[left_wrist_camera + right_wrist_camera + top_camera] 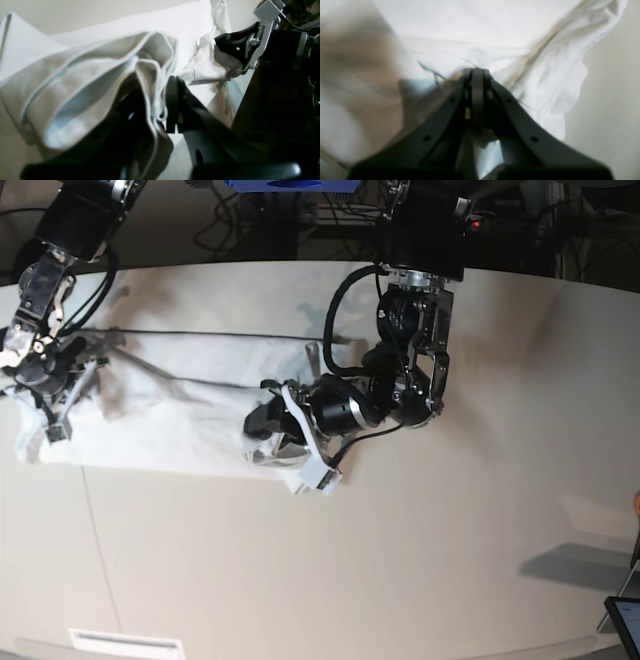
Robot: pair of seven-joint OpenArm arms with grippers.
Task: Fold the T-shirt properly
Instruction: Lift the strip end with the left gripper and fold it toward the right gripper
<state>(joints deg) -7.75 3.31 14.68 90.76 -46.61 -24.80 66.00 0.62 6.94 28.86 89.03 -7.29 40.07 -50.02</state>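
Plain white, wrinkled cotton T-shirt [170,415] lies stretched across the off-white tabletop [420,560], spanning between the two grippers.

Left gripper [160,110]: black fingers [172,100] clamped on a bunched, hemmed fold of the shirt [87,82]; cloth is pinched between the pads and drapes over and to one side of them.

Right gripper [477,75]: fingers [477,95] pressed together, tips buried in the shirt [495,37]; fabric puckers around them and a little shows between them lower down. Rest of cloth spreads ahead of the tips; a hemmed edge falls beside them.
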